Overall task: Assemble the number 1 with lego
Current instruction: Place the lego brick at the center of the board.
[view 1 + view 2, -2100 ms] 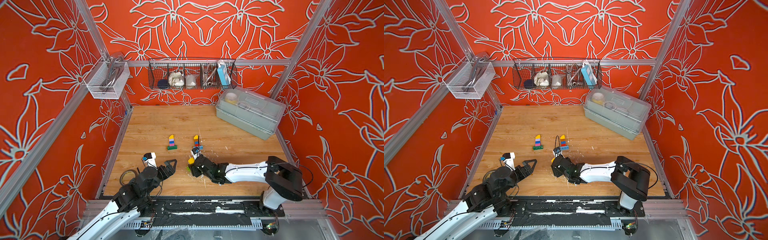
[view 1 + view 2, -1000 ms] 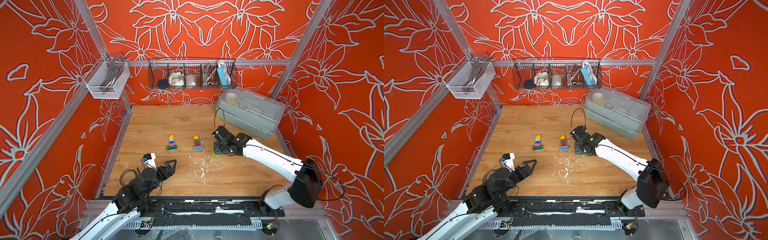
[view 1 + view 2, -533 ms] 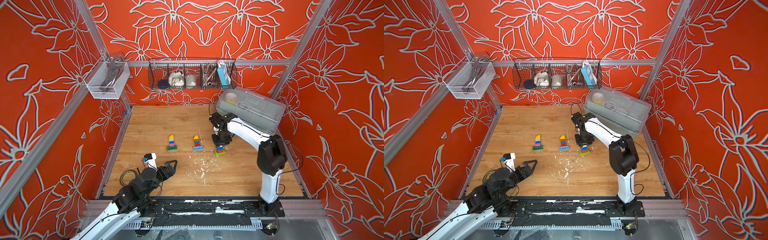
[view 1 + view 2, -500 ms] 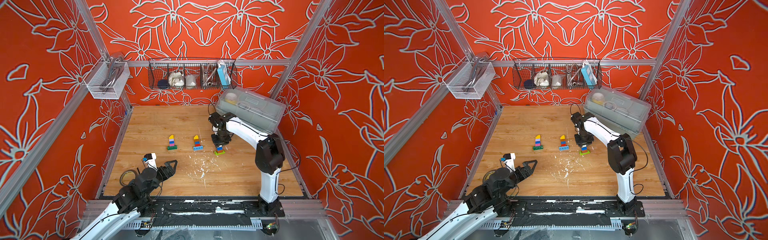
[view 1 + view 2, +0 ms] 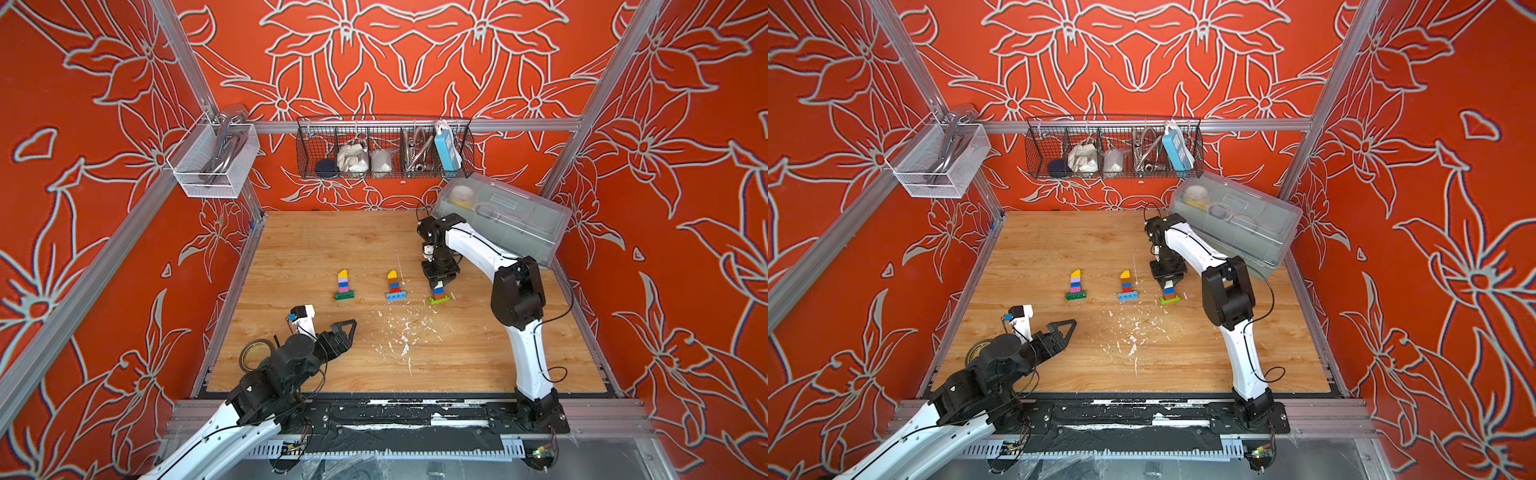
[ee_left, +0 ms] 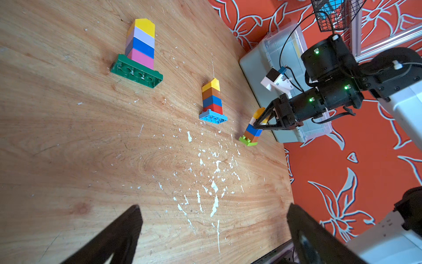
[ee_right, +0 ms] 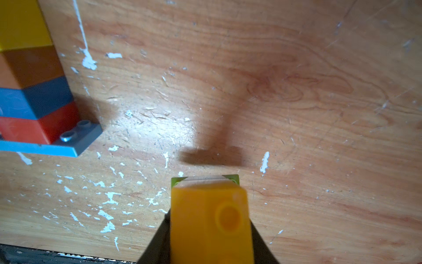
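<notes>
Presently, item: lime-based stack of plastic lego bricks (image 6: 252,133), on the wooden table (image 5: 332,241). Light, rigid, slick, probably tippy. Your right end effector (image 6: 259,122) clamped on its upper bricks; left end effector (image 5: 347,330) spread wide. Grip the flat sides.

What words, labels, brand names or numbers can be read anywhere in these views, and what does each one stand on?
None is legible.
Label on the lid of the clear storage box: too small to read.
Yellow lego brick, seen close up: no mark shows on it.
Blue power strip in the wire basket: no print visible.
</notes>
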Controlling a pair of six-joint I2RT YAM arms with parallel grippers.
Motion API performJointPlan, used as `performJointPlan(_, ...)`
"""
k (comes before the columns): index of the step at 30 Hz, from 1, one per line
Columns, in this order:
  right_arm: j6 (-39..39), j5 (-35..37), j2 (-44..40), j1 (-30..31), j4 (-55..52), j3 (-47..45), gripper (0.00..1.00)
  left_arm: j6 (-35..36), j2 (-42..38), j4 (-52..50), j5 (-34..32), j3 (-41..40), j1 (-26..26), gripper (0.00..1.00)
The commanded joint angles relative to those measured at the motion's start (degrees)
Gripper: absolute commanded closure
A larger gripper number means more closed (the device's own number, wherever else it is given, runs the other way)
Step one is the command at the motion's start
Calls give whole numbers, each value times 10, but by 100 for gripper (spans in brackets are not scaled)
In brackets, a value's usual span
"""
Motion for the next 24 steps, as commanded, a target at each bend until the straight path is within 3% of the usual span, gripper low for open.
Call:
performJointPlan(1,-10,-8,27,-3,-45,35,82,12,0,16,5,-5,6,1)
performJointPlan(9,-6,-11,81,-5,-85,110,80,13,-2,18,9,-7,9,1)
performJointPlan(14,1,-23,109,-9,-94,133,67,14,-2,20,10,-7,10,1)
performJointPlan(24,14,-52,118,-13,-79,145,56,14,-3,19,11,-8,12,1)
